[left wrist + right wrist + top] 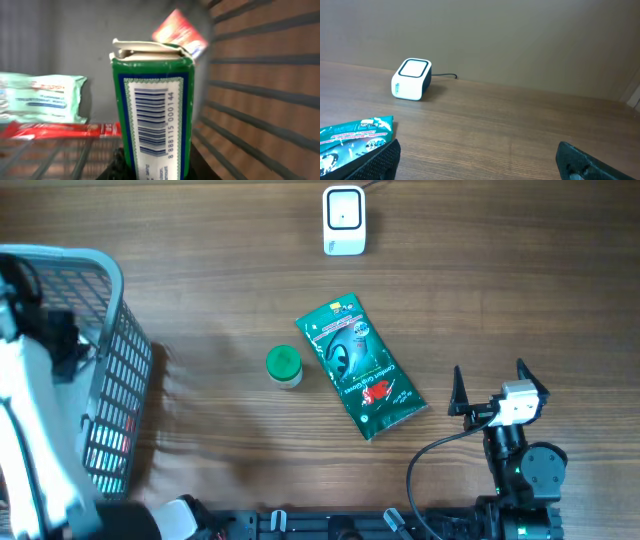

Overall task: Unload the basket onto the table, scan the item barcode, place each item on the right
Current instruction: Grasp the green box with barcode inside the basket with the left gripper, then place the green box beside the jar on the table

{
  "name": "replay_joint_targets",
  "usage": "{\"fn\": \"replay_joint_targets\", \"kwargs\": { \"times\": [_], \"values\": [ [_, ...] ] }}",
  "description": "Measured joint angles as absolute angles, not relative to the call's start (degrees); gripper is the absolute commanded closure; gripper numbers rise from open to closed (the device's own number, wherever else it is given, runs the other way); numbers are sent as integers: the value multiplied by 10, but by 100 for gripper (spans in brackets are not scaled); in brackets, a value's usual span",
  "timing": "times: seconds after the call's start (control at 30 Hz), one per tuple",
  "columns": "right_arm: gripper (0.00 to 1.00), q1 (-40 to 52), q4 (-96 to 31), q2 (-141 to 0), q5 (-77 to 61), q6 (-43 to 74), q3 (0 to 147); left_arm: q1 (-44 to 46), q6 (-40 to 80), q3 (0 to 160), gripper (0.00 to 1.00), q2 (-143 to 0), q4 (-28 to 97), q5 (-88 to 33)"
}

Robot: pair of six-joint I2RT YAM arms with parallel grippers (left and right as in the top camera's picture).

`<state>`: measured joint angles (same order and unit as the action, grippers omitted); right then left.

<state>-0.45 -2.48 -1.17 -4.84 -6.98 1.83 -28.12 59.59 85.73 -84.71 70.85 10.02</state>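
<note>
Found the left end effector (152,169) down inside the wire basket (120,380) at the left edge of the desk (520,280). Noted it closed narrow about the lower part of an upright green carton (152,75), with dark finger parts just showing on either side of the carton's base; fingertips themselves hidden. Recorded the carton's barcode (148,122) on the face turned toward the wrist camera, its top flap torn open. Observed a pale green wipes pack (42,97) and a flat red packet (60,131) lying beside it on the basket floor, apart from the grip.

Found the right end effector (489,372) spread fully wide, holding nothing, hovering over bare desk at the near right. Logged the white barcode scanner (343,220) at the far middle of the desk, well apart from the basket. Noted a green pouch (360,367) and a green-lidded jar (284,365) lying between basket and scanner.

Judged the step in hand to be the pick from the basket, with the scan itself not yet begun. Judged the next move to call for a straight lift clear of the basket wall, a carry across to the scanner, and a turn of the wrist to bring the barcode face onto the scanner window.
</note>
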Motion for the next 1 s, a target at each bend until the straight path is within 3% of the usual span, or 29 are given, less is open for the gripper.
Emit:
{"fn": "replay_joint_targets", "kwargs": {
  "times": [0.2, 0.33, 0.5, 0.67, 0.8, 0.9, 1.0],
  "values": [
    [0, -4, -25, -12, -48, -70, 18, -234, 594, 920, 77, -650, 732, 16],
    [0, -5, -25, -12, -48, -70, 18, -90, 594, 920, 75, -629, 713, -12],
    [0, -4, -25, -12, -48, -70, 18, 124, 594, 921, 75, -731, 647, -21],
    [0, -4, -25, -12, -48, -70, 18, 292, 594, 921, 74, -932, 560, -22],
    [0, -4, -25, -12, -48, -70, 18, 362, 594, 921, 74, -1044, 512, -23],
    [1, -4, -25, -12, -48, -70, 18, 365, 594, 921, 72, -1063, 510, -14],
    [0, -4, -25, -12, -48, -70, 18, 356, 593, 921, 55, -1063, 539, 23]
  ]
}}
